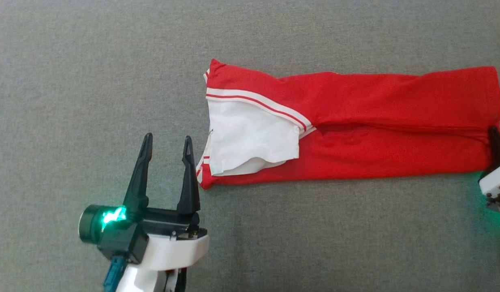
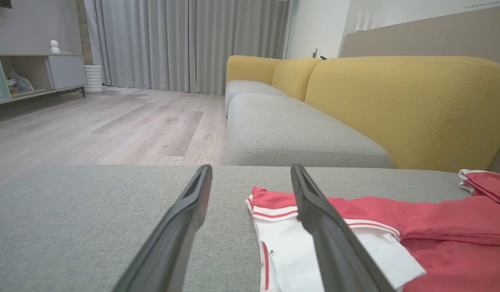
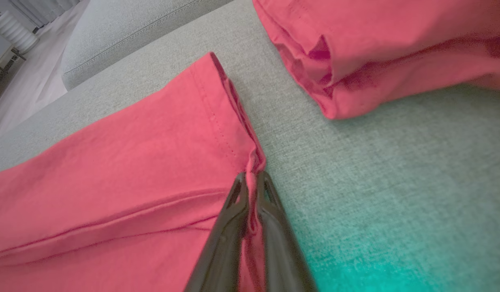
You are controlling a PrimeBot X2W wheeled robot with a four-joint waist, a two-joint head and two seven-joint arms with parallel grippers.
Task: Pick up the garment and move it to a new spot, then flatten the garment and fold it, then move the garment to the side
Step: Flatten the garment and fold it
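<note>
The garment (image 1: 355,121), red with a white panel (image 1: 250,138) and striped trim at its left end, lies as a long folded band running left to right across the grey cushion (image 1: 71,81). The right gripper (image 3: 250,176) has its fingers pressed together on the stitched hem at the band's right end, where the folded layers meet, and a small pucker of red cloth stands up just past the tips. The left gripper (image 1: 167,138) is spread wide and holds nothing; it sits just beside the near-left corner (image 1: 203,182), apparently not touching it. This looks like thin, light knit cloth: limp, quick to sag between two holds, and with layers that can slip over each other if only the top one is caught. The doubled hems and corners look like the safest places to grip, with the fingers going under all the layers. The cushion's rough weave would likely drag and wrinkle the cloth, so lifting should suit it better than sliding. More red cloth (image 3: 375,52) lies apart to the right; I cannot tell whether it belongs to this garment
</note>
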